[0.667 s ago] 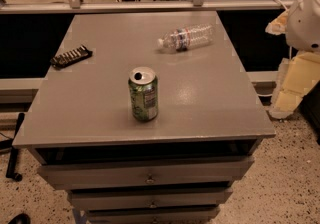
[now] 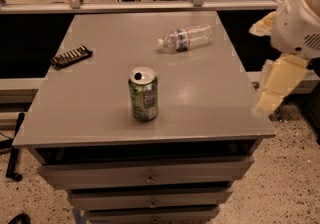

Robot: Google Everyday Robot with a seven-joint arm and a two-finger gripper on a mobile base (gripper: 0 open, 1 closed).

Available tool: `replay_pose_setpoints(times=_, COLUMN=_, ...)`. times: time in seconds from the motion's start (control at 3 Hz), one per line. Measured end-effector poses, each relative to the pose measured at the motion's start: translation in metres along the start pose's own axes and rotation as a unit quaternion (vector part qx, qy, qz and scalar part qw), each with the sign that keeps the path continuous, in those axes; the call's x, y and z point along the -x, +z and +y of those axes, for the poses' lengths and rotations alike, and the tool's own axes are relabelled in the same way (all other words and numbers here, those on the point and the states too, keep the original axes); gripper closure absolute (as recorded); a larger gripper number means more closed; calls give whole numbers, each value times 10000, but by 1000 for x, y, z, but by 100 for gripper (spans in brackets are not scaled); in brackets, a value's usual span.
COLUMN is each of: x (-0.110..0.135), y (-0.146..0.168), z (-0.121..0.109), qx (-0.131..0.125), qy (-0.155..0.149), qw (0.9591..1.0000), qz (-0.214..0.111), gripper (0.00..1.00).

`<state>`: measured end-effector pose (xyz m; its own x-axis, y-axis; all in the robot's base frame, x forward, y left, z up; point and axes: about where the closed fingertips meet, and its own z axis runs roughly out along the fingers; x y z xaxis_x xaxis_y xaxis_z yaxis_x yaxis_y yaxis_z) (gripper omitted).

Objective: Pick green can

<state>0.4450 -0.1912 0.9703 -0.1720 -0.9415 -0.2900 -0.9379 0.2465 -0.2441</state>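
The green can [image 2: 143, 94] stands upright near the front middle of the grey cabinet top [image 2: 210, 98]. It has mottled green sides, a pale label patch and a silver top with an open pull-tab hole. My gripper [image 2: 270, 95] hangs at the right edge of the view, off the cabinet's right side. It sits below the white arm housing [image 2: 297, 23], well to the right of the can and not touching it.
A clear plastic water bottle [image 2: 186, 37] lies on its side at the back right of the top. A dark flat object [image 2: 71, 56] lies at the left edge. Drawers [image 2: 147, 175] run below the top. A rail [image 2: 135, 5] crosses behind.
The arm and gripper have shifted a little to the left, toward the cabinet's right edge. The can and bottle have not moved.
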Motion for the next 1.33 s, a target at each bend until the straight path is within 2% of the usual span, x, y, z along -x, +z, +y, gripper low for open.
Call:
replay_pose_setpoints(times=0.33, x=73, y=53, z=2, qx=266, qy=-245, qw=9876, qz=-1530, gripper=0)
replay_pose_setpoints(times=0.67, x=114, y=80, z=5, qx=524, qy=-273, qw=9697, qz=-2372, gripper=0)
replay_pose_setpoints(times=1.0, x=147, y=107, z=19, qx=902, qy=-151, qw=9458, qz=-3116, gripper=0)
replay_pose_setpoints(times=1.33, x=177, y=132, z=41, qx=1369, qy=32, qw=9157, qz=-3779, gripper=2)
